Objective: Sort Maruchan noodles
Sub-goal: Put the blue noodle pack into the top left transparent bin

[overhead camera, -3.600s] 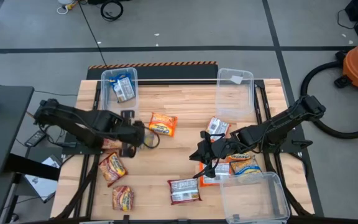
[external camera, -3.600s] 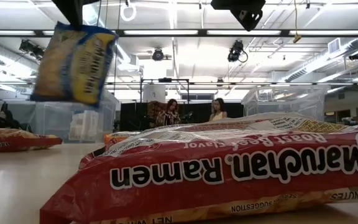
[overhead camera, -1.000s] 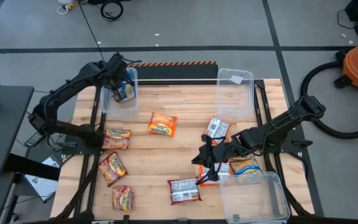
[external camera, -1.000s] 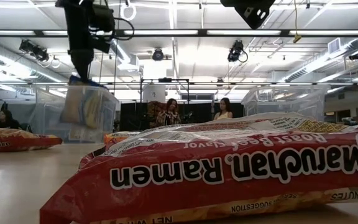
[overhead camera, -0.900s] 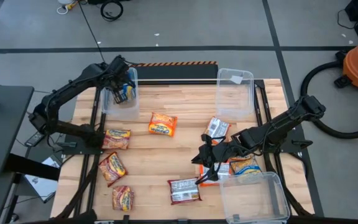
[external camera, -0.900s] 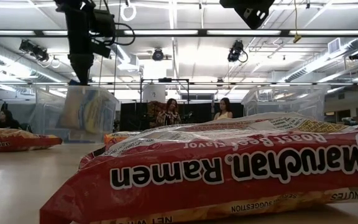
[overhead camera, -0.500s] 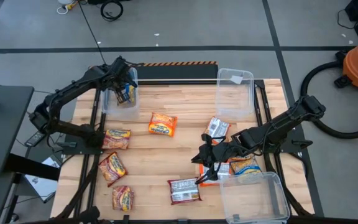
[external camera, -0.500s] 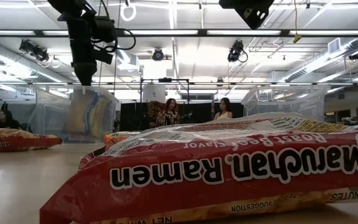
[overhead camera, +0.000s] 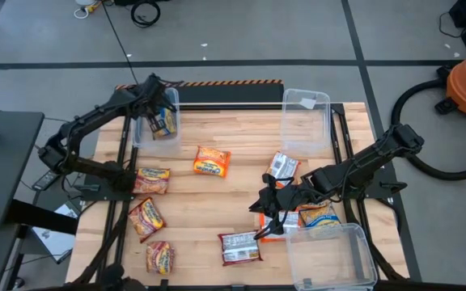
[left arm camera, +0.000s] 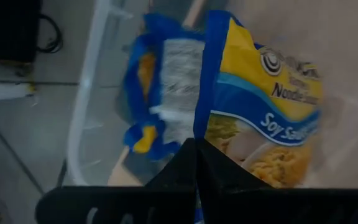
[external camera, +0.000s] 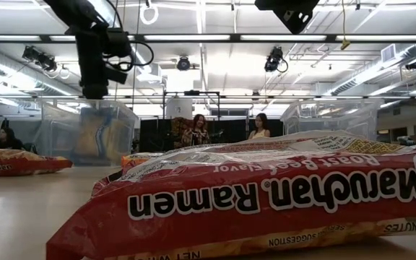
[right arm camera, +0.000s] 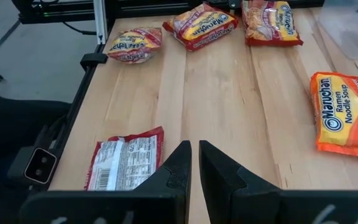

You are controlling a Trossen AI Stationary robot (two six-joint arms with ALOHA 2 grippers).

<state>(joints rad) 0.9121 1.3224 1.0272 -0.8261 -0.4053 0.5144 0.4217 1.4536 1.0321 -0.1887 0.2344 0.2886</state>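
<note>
My left gripper point(overhead camera: 161, 107) hangs over the far-left clear bin point(overhead camera: 140, 129), shut on a blue-and-yellow noodle packet point(left arm camera: 260, 118) that is down inside the bin. A second blue packet point(left arm camera: 166, 93), white back up, lies in the bin beside it. My right gripper point(right arm camera: 195, 163) is shut and holds nothing. It hovers over the table's right middle, near a silver-backed packet point(right arm camera: 124, 163) and an orange packet point(right arm camera: 347, 119). More red, orange and blue packets lie flat about the table. My left gripper pinches the packet's blue sealed edge point(left arm camera: 202, 127) between its two fingers, from above and pointing down. The packet hangs below the fingers inside the bin point(external camera: 96, 133). I cannot tell whether its lower end rests on the bin floor.
A clear bin point(overhead camera: 306, 121) stands at the far right and another point(overhead camera: 330, 257) at the near right corner. Red packets point(overhead camera: 151, 179) point(overhead camera: 146, 217) point(overhead camera: 159, 256) lie along the left side and an orange one point(overhead camera: 212, 161) in the middle. A big red packet point(external camera: 266, 195) fills the low view.
My left gripper has gone down over the far-left bin, keeping hold of the blue-and-yellow packet. The packet has sunk deeper into the bin and swung a little about its held edge.
</note>
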